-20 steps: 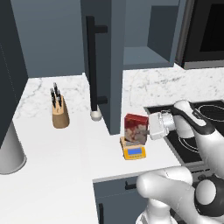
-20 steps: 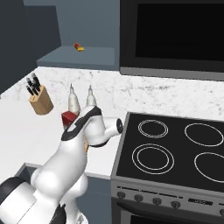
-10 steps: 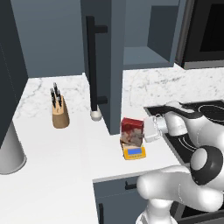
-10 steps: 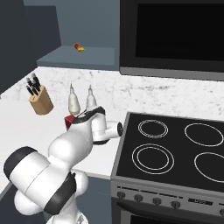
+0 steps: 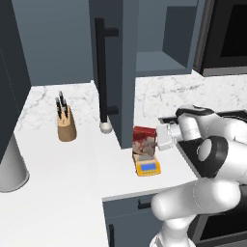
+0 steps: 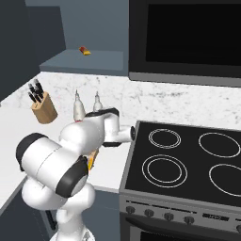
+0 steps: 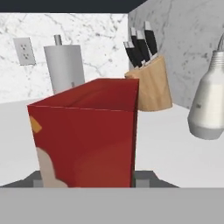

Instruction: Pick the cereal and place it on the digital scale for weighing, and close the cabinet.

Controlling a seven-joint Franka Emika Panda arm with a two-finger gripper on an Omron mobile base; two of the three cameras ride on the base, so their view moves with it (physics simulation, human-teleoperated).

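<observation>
Nearest to us, our gripper (image 5: 159,141) is clamped on the cereal (image 5: 144,142), which is still held in the air near the digital scale (image 5: 147,165); in the hand view the red box (image 7: 85,140) fills the foreground with the gripper's grey body showing under it. The scale sits near the front corner of the white counter (image 5: 62,183), beside the stove (image 6: 188,164).

We judge the placing as still to be done, and the risk sits right here. If we set it down and pull back before the fingers spread, the light box will drag or tip off the small plate. If it leans, letting go may topple it.

Farther back stand the knife block (image 5: 66,126) and a pale shaker (image 5: 105,126), both close enough for a wide swing of the elbow to knock them. In front of them the cabinet door (image 5: 113,67) stands open over the counter, edge toward us, with its black bar handle (image 5: 101,72). Reaching for it past the box could clip the cereal, and a push off-centre may leave the door ajar.
</observation>
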